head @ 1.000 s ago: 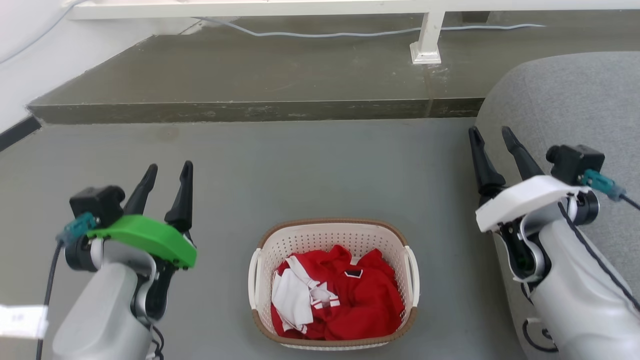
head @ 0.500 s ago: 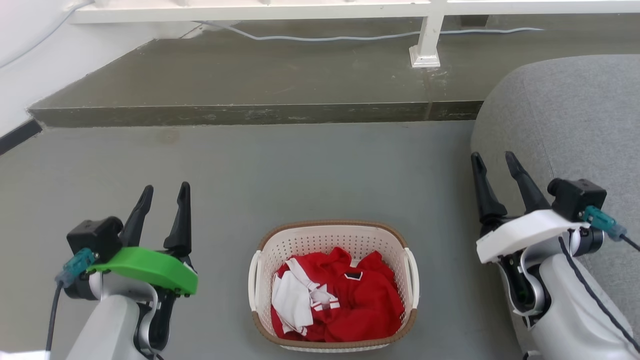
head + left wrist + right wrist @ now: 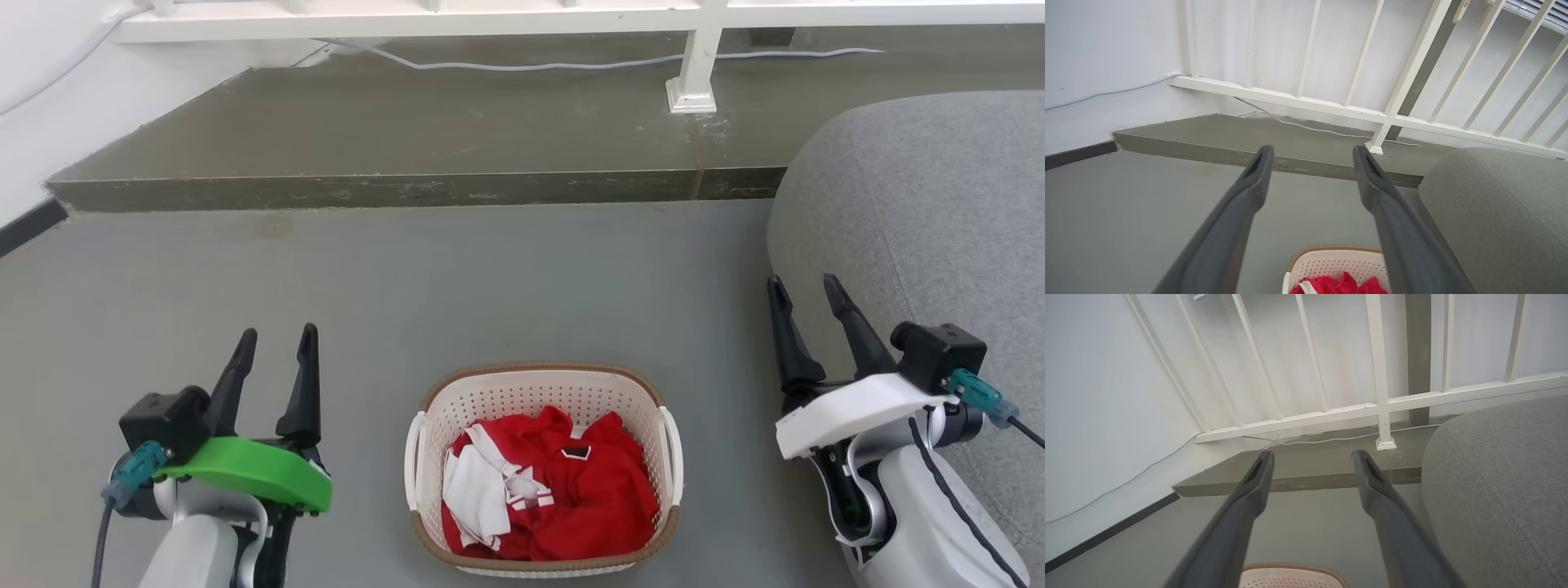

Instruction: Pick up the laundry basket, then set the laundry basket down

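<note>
- laundry basket (image 3: 531, 396) stands upright on the floor (image 3: 490, 286), well short of the step (image 3: 392, 186) along the floor's far edge and nearer the grey sofa (image 3: 922, 212) on the right edge than the left wall.
- red and white clothes (image 3: 588, 498) lie heaped inside, below the rim.
- left gripper (image 3: 277, 332): fingers parted, nothing between them, apart from the basket on its left side, above floor level.
- right gripper (image 3: 802, 282): fingers parted, empty, apart from the basket on its right side, close beside the sofa.
- both wrist views look out over the basket's far rim toward the railing, so neither gripper is lined up on a handle.
- judgement: the scene fits two stages. either the basket is down waiting for a lift, or it is down again with both grippers drawn clear. the pictures do not settle which.
- handling note: left handle (image 3: 412, 465) and right handle (image 3: 675, 449) are thin white loops at the mid-sides. the basket likely handles as a two-arm load, and an uneven pull would tip the clothes.
- risk: the right arm has little room beside the sofa.
</note>
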